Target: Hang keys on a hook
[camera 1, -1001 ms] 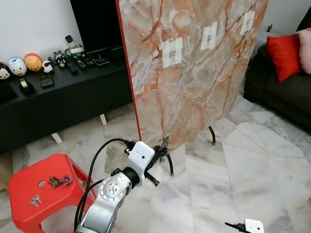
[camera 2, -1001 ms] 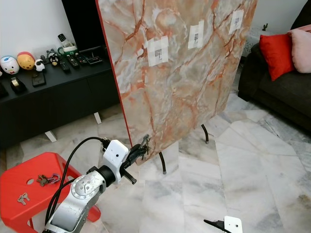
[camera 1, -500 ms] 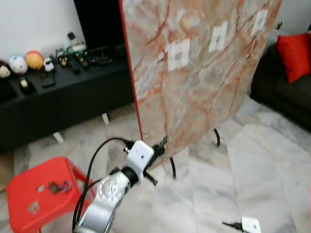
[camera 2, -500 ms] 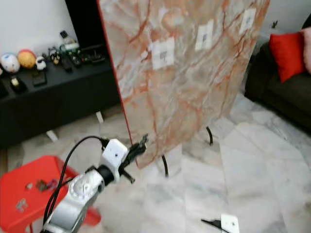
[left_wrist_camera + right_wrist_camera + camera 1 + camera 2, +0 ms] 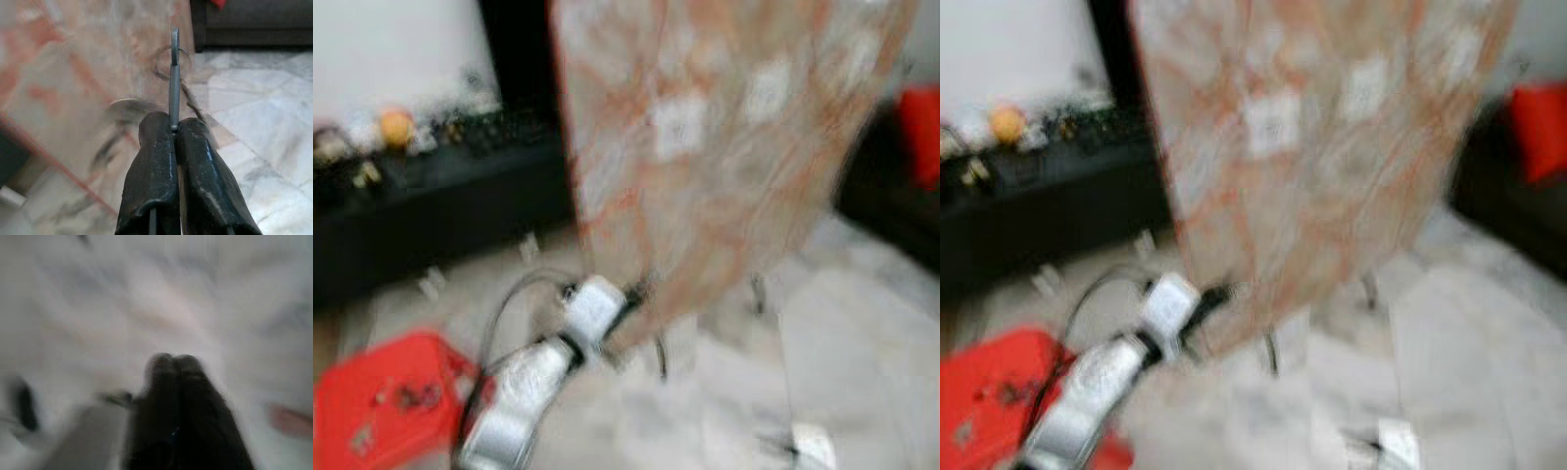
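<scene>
Two black fingers of the left gripper (image 5: 172,128) are pressed together on a flat silver key (image 5: 174,73), which is held edge-on and stands up past the fingertips. A thin wire ring (image 5: 168,61) is seen at the key's top, though heavy blur hides how it is attached. The key is held close in front of the upright orange-veined marble-pattern board (image 5: 724,147), near its lower corner by the red edge. In the head views, all motion-blurred, the silver left arm (image 5: 524,401) is stretched forward from the bottom of the frame toward that corner. Three pale square patches (image 5: 677,125) are made out high on the board face; no hook detail can be read through the blur. A red plastic stool (image 5: 382,406) is placed to the robot's left, with small dark key-like items (image 5: 411,397) lying on its seat. A long black low cabinet (image 5: 431,211) with small objects on top is set behind the stool. A red cushion (image 5: 920,132) on a dark sofa is seen to the right. The right gripper (image 5: 173,363) is hung low over white marble floor (image 5: 862,352), its two fingers closed together, nothing seen between them.
</scene>
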Available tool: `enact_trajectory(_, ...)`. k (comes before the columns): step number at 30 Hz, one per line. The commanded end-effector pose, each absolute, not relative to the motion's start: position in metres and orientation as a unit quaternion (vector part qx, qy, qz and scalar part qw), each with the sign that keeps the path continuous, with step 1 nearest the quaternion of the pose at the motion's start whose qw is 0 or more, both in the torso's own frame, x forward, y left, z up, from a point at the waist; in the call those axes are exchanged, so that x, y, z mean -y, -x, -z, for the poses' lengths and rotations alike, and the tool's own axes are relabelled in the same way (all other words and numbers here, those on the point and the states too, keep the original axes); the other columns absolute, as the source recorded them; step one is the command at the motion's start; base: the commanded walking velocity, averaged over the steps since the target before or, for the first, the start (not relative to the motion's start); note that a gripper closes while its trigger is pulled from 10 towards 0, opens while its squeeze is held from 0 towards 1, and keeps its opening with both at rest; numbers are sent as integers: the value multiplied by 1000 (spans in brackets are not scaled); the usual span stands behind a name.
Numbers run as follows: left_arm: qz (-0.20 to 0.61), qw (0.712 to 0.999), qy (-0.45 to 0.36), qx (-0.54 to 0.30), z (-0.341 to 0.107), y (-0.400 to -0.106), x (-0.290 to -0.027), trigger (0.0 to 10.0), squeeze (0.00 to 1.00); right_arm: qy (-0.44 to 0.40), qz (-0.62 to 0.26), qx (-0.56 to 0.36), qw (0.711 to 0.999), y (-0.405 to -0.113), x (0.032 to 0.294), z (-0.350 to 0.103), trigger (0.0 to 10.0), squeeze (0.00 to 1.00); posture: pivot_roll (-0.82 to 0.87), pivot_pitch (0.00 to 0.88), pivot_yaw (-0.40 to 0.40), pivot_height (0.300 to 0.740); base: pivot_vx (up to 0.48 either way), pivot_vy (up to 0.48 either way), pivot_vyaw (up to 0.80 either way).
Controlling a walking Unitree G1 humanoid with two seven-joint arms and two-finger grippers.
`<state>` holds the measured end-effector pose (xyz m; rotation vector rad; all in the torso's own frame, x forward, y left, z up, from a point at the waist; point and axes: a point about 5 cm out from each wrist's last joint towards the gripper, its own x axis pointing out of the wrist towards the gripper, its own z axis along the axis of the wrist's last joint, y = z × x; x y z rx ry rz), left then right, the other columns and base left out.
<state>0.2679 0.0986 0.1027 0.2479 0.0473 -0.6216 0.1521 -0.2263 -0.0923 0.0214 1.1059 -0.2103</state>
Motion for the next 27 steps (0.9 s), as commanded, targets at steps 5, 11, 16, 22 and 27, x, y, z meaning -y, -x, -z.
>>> enact_trajectory(5, 320, 940, -118, -4, -110, -267, -86, 10000, 0, -8, 119, -545, 830, -136, 237, 96, 10000, 0, -4, 0, -34, 740, 310, 0, 0)
enact_trajectory(11, 320, 940, -117, -2, -111, -268, -86, 10000, 0, -9, 118, -543, 831, -137, 237, 95, 10000, 0, -2, 0, -34, 740, 309, 0, 0)
enact_trajectory(16, 319, 941, -117, -1, -111, -268, -85, 10000, 0, -9, 118, -542, 832, -137, 237, 95, 10000, 0, 0, 0, -35, 740, 313, 0, 0)
enact_trajectory(22, 319, 940, -116, 0, -112, -268, -85, 10000, 0, -9, 119, -541, 832, -137, 237, 95, 10000, 0, -1, 0, -35, 740, 308, 0, 0)
enact_trajectory(27, 321, 940, -114, 2, -112, -268, -84, 10000, 0, -6, 116, -542, 832, -137, 237, 95, 10000, 0, -1, 0, -36, 740, 310, 0, 0)
